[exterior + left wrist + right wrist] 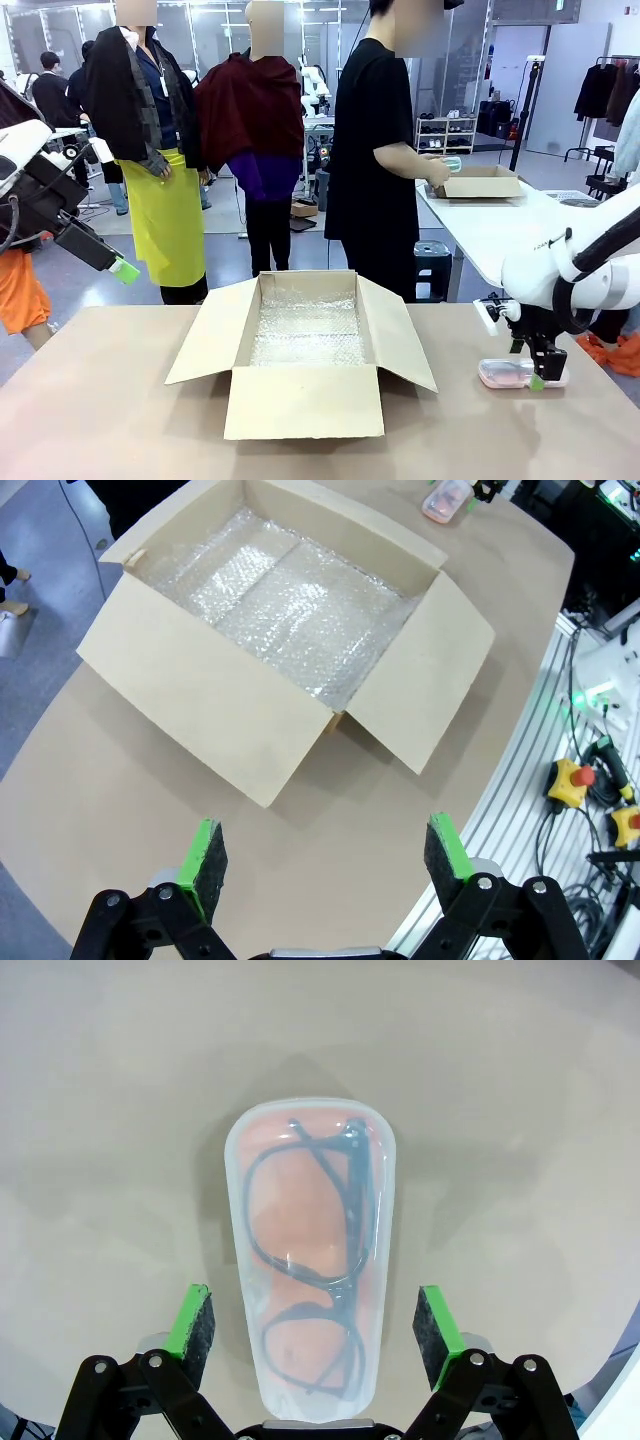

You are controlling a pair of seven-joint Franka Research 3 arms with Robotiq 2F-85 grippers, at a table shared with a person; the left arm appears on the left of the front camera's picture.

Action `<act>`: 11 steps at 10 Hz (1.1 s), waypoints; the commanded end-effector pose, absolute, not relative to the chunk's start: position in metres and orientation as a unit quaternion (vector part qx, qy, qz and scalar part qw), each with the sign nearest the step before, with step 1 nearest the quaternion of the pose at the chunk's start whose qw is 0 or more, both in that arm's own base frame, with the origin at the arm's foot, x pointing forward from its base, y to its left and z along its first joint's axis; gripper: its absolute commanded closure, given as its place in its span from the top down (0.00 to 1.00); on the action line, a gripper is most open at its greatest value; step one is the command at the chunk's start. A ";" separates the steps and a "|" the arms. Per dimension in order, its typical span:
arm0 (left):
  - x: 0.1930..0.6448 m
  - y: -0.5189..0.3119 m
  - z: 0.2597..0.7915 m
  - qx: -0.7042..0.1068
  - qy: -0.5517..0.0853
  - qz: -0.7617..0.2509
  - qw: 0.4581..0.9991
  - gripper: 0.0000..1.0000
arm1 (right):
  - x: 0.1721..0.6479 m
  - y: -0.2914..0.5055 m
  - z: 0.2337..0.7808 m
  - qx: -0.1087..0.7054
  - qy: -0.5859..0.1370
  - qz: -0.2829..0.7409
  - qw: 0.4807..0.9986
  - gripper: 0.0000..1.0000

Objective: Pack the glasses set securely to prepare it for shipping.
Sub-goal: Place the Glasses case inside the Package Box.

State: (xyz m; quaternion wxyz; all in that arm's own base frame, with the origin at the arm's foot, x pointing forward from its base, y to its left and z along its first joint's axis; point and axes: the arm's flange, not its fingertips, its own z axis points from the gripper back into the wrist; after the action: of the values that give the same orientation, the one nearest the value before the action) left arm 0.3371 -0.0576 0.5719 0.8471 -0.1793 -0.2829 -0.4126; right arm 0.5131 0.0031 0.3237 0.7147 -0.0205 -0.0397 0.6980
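Note:
The pink-red glasses pack (305,1250), clear plastic with dark frames over a pinkish liner, lies flat on the table at the right (510,373). My right gripper (313,1305) is open and hangs low over it, one green pad on each side of its near end, not touching (535,378). The left gripper (325,855) is open and empty, raised high at the table's left (122,268). At the far white table a person's hand holds a small teal thing (452,162), perhaps the teal-green pack; it is too small to tell.
An open cardboard box (300,400) lined with bubble wrap (290,600) stands mid-table, flaps spread out. A second cardboard box (482,183) sits on the far white table by the person. Emergency-stop buttons and cables (570,780) lie beyond the table's rail.

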 end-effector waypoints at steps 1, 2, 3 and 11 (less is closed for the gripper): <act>0.337 -0.056 0.573 -0.186 -0.283 -0.417 0.843 1.00 | 0.516 0.004 0.316 -0.029 -0.033 0.696 0.716 1.00; 0.337 -0.056 0.573 -0.186 -0.283 -0.417 0.843 1.00 | 0.518 0.003 0.313 -0.032 -0.038 0.691 0.722 1.00; 0.337 -0.056 0.573 -0.186 -0.283 -0.417 0.843 1.00 | 0.521 0.002 0.310 -0.030 -0.048 0.686 0.725 1.00; 0.337 -0.056 0.573 -0.186 -0.283 -0.417 0.843 1.00 | 0.525 -0.002 0.321 -0.025 -0.040 0.680 0.732 0.40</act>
State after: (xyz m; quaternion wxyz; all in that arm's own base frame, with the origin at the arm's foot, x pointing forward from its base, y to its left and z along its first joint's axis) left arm 0.3371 -0.0576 0.5719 0.8471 -0.1793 -0.2829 -0.4126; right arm 0.5240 -0.0025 0.3154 0.7231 -0.0265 -0.0442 0.6889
